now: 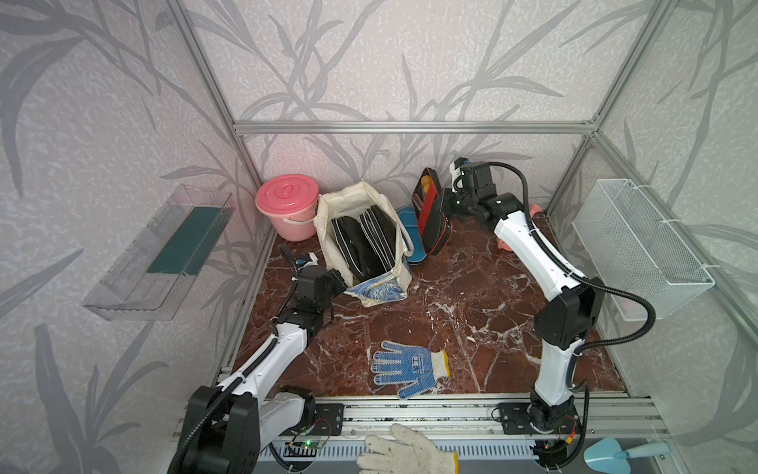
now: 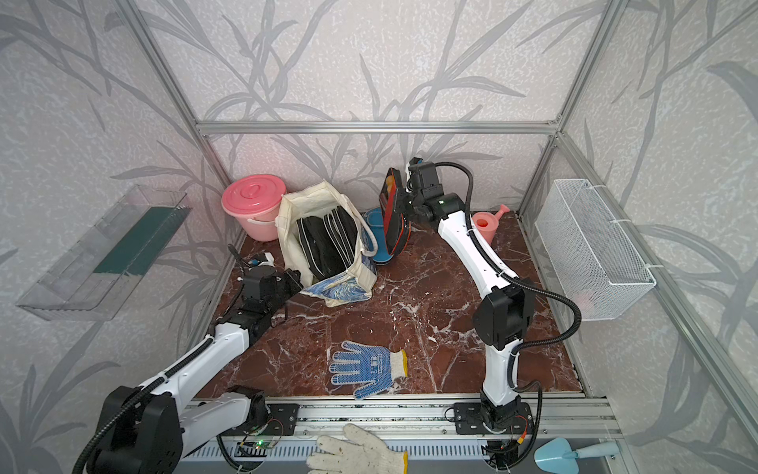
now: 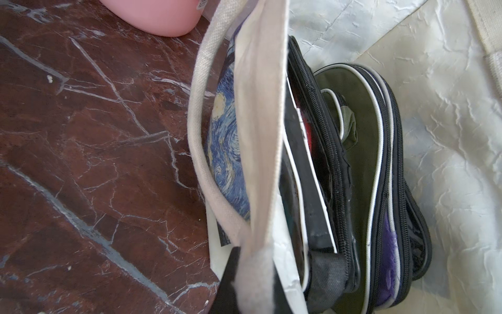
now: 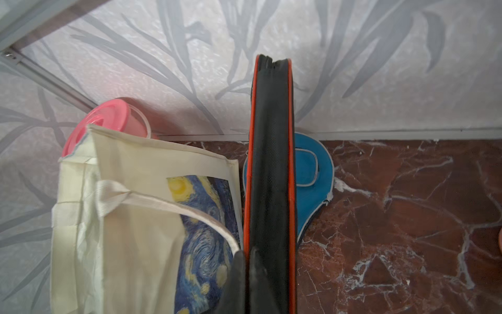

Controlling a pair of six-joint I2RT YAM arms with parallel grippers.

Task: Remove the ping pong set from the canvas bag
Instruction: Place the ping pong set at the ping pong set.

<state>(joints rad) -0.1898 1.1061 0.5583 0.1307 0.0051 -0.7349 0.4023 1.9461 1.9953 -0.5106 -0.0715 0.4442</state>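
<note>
The cream canvas bag [image 1: 328,213] [image 2: 289,217] stands open at the back left, its starry print [image 3: 225,152] [image 4: 201,244] facing outward. My left gripper [image 1: 341,283] [image 3: 252,277] is shut on the bag's near rim cloth. Inside the bag stand several zip cases [image 1: 365,246]: an olive one [image 3: 361,163], a purple one [image 3: 388,258] and a clear-fronted pack showing red [image 3: 307,130]. My right gripper [image 1: 443,210] [image 4: 245,261] is shut on the edge of a black-red case [image 1: 430,217] [image 4: 271,163], held upright just right of the bag. A blue case [image 1: 408,234] [image 4: 312,168] lies on the table behind it.
A pink lidded bucket [image 1: 287,205] stands left of the bag by the wall. A pink watering can [image 2: 488,223] sits at the back right. A blue-dotted glove [image 1: 406,367] lies near the front. A wire basket [image 1: 640,246] and a clear tray [image 1: 164,254] hang on the side walls.
</note>
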